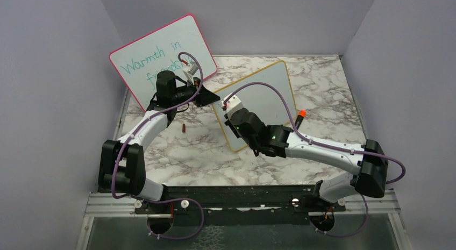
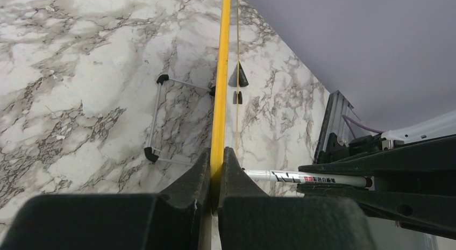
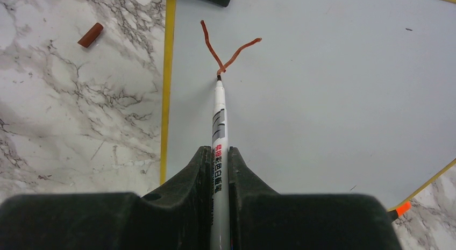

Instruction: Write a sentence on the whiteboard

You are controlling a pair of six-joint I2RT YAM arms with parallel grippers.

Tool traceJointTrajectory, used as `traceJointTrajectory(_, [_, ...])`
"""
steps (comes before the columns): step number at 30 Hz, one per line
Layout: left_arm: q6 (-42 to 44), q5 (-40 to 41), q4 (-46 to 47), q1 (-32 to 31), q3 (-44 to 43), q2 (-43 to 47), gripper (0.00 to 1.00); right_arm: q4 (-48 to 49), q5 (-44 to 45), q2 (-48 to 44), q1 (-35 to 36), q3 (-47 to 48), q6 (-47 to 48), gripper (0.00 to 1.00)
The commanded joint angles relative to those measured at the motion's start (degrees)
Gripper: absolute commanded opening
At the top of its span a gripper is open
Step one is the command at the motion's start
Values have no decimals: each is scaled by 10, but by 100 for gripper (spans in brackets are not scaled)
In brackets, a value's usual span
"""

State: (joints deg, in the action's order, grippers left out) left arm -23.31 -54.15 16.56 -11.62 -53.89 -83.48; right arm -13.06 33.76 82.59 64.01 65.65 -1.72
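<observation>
The yellow-framed whiteboard (image 1: 269, 94) stands tilted in the middle of the marble table. My left gripper (image 2: 216, 153) is shut on its yellow frame edge (image 2: 221, 72) at the upper left corner. My right gripper (image 3: 218, 150) is shut on a white marker (image 3: 219, 115). The marker's tip touches the board's surface (image 3: 322, 99) near its left edge. Of the sentence, a forked red-brown stroke (image 3: 228, 51) shows just above the tip. In the left wrist view the marker (image 2: 306, 178) points at the board from the right.
A pink-framed board (image 1: 161, 56) with teal writing leans at the back left. The marker's red-brown cap (image 1: 184, 128) lies on the table left of the whiteboard. An orange-tipped pen (image 1: 299, 117) lies at the whiteboard's right. A wire stand (image 2: 156, 118) sits behind it.
</observation>
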Motion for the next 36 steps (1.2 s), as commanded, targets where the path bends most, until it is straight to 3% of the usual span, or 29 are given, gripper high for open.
traceJointTrajectory(1, [25,-19,-48,-16,8,-23,0,-29,-5,-8,-5,-2,-14,1])
traceJointTrajectory(22, [27,-17,-50,-16,8,-25,0,-73,-23,-22,-5,-22,-42,1])
traceJointTrajectory(36, [31,-18,-51,-16,8,-26,0,15,20,-57,-5,-38,-12,1])
